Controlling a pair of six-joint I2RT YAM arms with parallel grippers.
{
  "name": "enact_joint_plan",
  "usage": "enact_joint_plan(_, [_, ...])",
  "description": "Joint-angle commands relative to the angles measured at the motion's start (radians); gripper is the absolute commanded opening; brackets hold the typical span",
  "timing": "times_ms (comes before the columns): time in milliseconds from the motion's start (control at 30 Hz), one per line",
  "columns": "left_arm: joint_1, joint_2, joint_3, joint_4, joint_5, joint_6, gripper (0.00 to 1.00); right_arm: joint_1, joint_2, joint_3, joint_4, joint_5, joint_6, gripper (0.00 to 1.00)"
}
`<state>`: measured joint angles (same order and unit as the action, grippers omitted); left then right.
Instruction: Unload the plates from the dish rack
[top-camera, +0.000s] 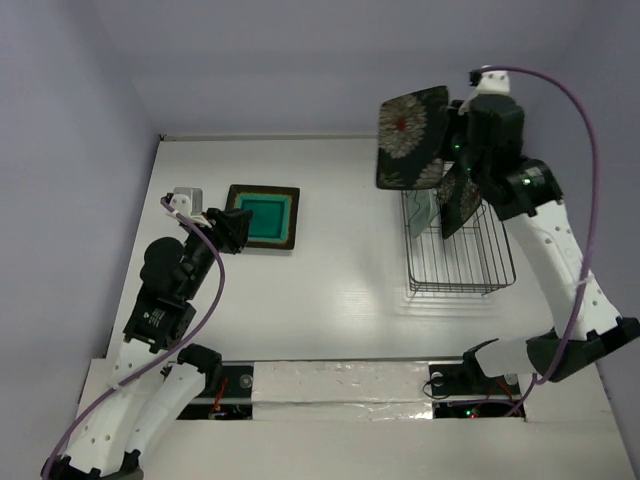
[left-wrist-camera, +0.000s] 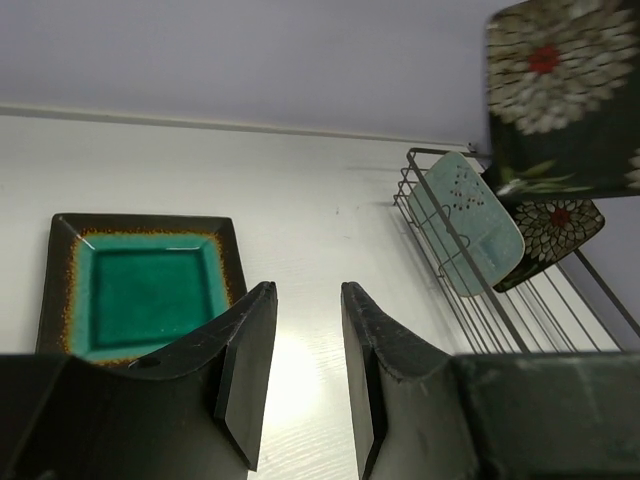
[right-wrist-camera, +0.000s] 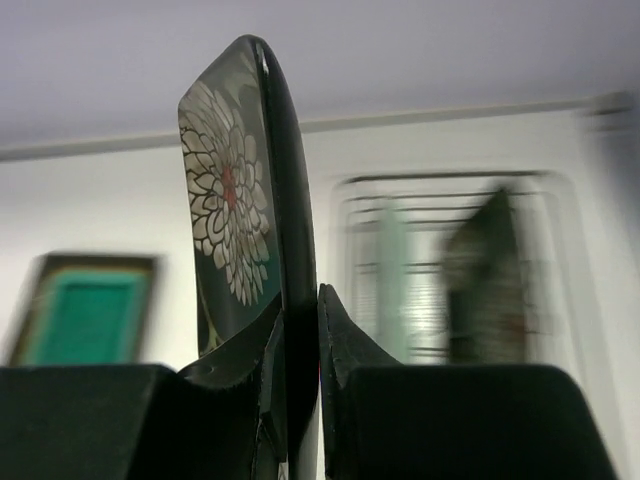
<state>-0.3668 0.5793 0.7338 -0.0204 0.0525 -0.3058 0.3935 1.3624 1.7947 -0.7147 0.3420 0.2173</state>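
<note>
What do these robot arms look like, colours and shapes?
The left arm and right arm are white shells with black joints, each trailing a purple cable. Green lights dot the right one. The left end effector has two black wedge-shaped fingers.

Soft, even overhead light keeps the white tabletop (top-camera: 330, 200) bright in the top view, with faint shadows and a pale sheen at four o'clock beside the thin dark wire dish rack (top-camera: 460, 265). The left wrist view is sharp, glare pooling on the table at six o'clock. From the right wrist, the black square flower-patterned plate (right-wrist-camera: 235, 200) is crisp at centre, while the rack, pale mint-green plate (right-wrist-camera: 392, 280) and teal-centred dark square plate (right-wrist-camera: 85, 310) at eight o'clock smear into blur.
</note>
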Motion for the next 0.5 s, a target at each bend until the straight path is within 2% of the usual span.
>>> enact_joint_plan(0, [0.014,-0.013,0.003,0.039,0.007,0.002,0.3,0.076,0.047,-0.148,0.502,-0.211,0.276,0.0])
enact_joint_plan(67, [0.014,-0.016,0.001,0.039,0.009,0.001,0.31,0.12,0.101,-0.196,0.605,-0.225,0.347,0.0])
enact_joint_plan(200, [0.014,-0.021,0.001,0.04,0.015,0.002,0.31,0.177,0.219,-0.294,0.944,-0.303,0.598,0.0])
enact_joint_plan(300, [0.014,-0.021,0.001,0.04,0.018,0.0,0.32,0.212,0.329,-0.34,1.127,-0.313,0.747,0.0])
enact_joint_plan(467, [0.014,-0.029,-0.001,0.039,0.018,0.002,0.32,0.281,0.501,-0.291,1.201,-0.293,0.853,0.0])
